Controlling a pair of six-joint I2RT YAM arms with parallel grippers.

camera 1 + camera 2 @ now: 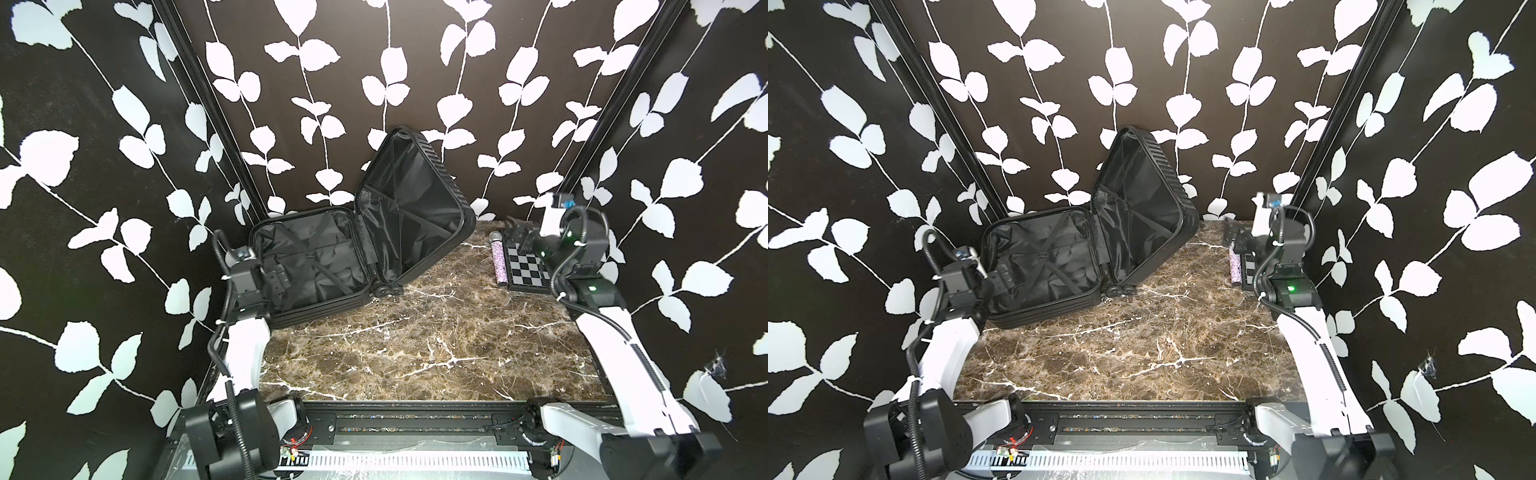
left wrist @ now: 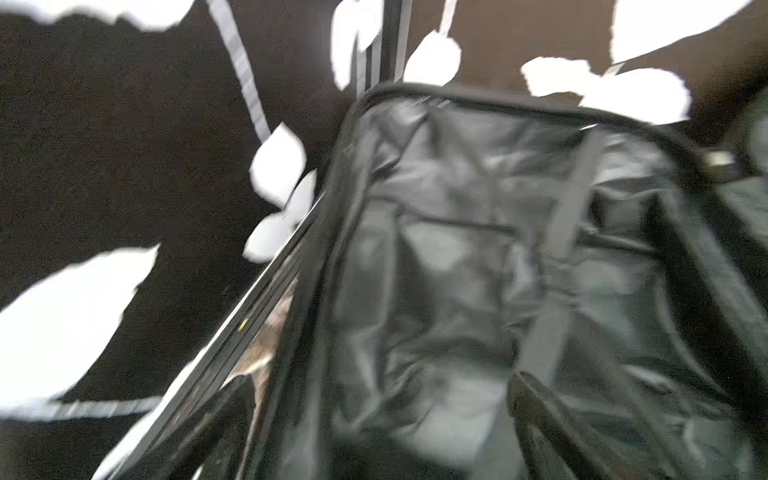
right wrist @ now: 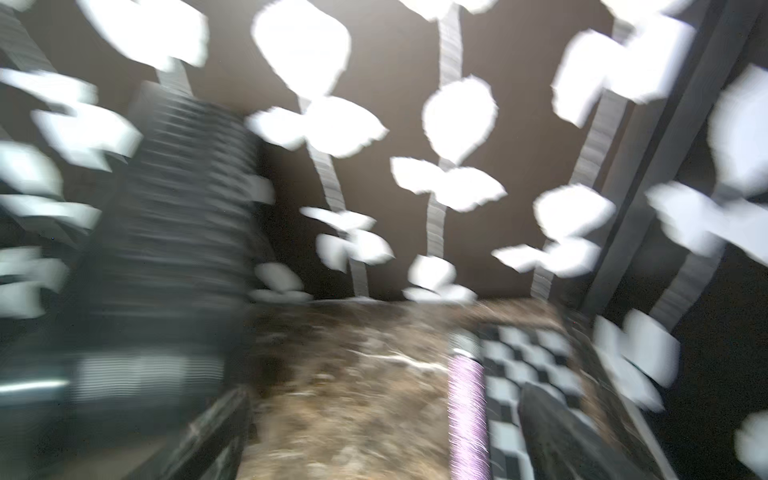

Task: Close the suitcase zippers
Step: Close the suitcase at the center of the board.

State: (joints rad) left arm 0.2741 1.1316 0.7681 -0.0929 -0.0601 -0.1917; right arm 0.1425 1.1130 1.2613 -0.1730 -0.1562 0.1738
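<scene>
The black suitcase [image 1: 307,266] [image 1: 1038,266] lies open at the back left of the table. One ribbed shell is flat with its lining up, and the other shell [image 1: 411,208] stands tilted against the back wall. The zippers' track follows the rim [image 1: 299,214] [image 2: 478,93]; I cannot make out the pulls. My left gripper [image 1: 276,276] [image 1: 1003,278] [image 2: 382,380] is open at the flat shell's left wall, one finger [image 2: 224,419] outside it and one over the lining. My right gripper [image 1: 519,232] [image 1: 1235,237] [image 3: 384,392] hangs open and empty at the back right, away from the suitcase.
A pink glitter microphone [image 1: 498,259] [image 3: 467,415] lies beside a flat black-and-white checkered box [image 1: 528,270] [image 3: 536,357] under my right gripper. The leaf-patterned walls close in on three sides. The suitcase wheels [image 1: 388,289] face the marble table's [image 1: 415,353] middle.
</scene>
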